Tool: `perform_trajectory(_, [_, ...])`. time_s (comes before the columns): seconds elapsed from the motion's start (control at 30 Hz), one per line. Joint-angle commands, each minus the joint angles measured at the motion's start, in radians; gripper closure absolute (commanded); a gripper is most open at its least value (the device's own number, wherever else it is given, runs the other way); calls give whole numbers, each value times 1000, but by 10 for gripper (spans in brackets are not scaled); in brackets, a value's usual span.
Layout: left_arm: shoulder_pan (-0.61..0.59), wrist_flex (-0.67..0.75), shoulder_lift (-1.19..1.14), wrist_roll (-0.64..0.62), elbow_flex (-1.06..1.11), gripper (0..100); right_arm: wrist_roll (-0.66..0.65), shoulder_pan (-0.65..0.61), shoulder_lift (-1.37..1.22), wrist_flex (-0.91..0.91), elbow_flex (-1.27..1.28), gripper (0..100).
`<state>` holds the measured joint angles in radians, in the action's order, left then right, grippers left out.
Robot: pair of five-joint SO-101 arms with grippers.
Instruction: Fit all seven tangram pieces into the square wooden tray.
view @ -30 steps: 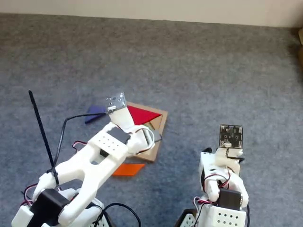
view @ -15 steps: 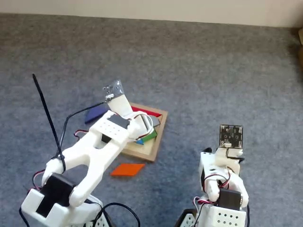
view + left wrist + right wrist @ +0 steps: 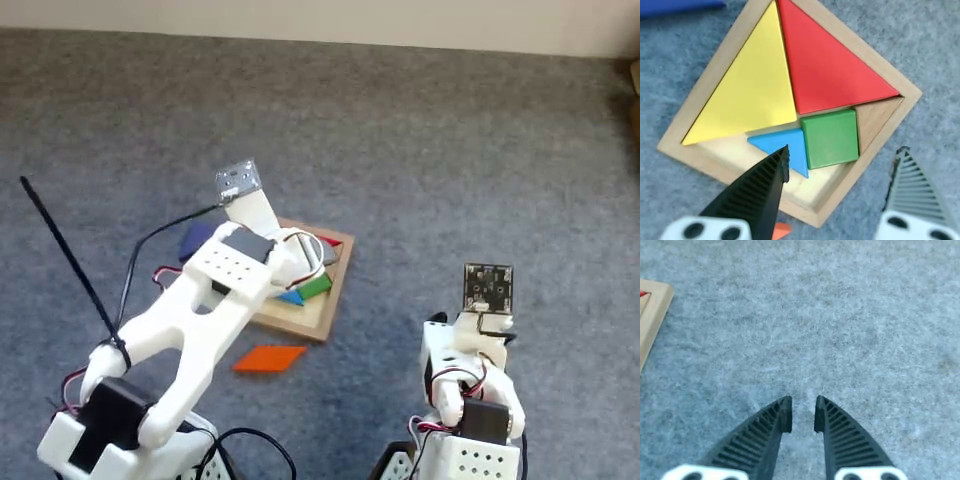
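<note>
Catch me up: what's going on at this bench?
The left gripper hangs open over the wooden tray, holding nothing. The tray holds a yellow triangle, a red triangle, a green square and a small blue triangle. An orange piece and a dark blue piece lie outside on the carpet. The right gripper sits back, all but shut, empty.
</note>
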<state>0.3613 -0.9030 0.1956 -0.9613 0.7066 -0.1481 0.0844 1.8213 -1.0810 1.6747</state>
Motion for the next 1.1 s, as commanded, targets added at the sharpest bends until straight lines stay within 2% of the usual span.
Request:
perform_trajectory(0.0, [28,-9,45,5,31,681,-2,12,8,-5,119,907])
perform_trajectory(0.1, [48,12,44,5,62,681,-2,12,8,-5,119,907])
perform_trajectory(0.37, [-2,207,42,11,142,681,-2,12,8,-5,119,907])
perform_trajectory(0.53, [-41,210,42,12,124,681,-2,12,8,-5,119,907])
perform_trajectory(1.07, [-54,189,104,12,77,681,-2,12,8,-5,119,907])
